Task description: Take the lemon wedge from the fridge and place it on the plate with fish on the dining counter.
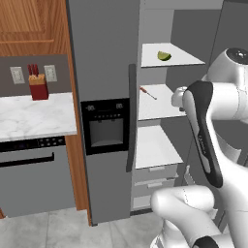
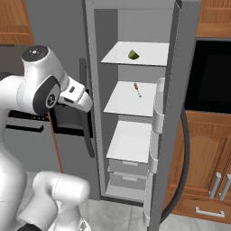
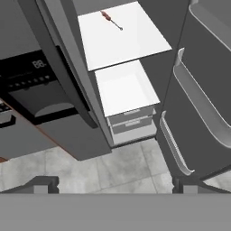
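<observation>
the gripper [image 3: 113, 184] is seen spread wide and empty, held out in front of the fridge [image 1: 104, 72], whose right door is swung open, while a small red-handled tool [image 2: 136, 88] is found on the middle shelf and the lemon wedge [image 1: 164, 56] on the top shelf, farther back.

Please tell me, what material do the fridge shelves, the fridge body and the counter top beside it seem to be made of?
The fridge shelves look like smooth white plastic or coated glass: flat, uniform, matte. The fridge body looks like brushed grey metal, evenly grey with little shine. The counter top looks like polished marble or an imitation: white with grey veins.
</observation>
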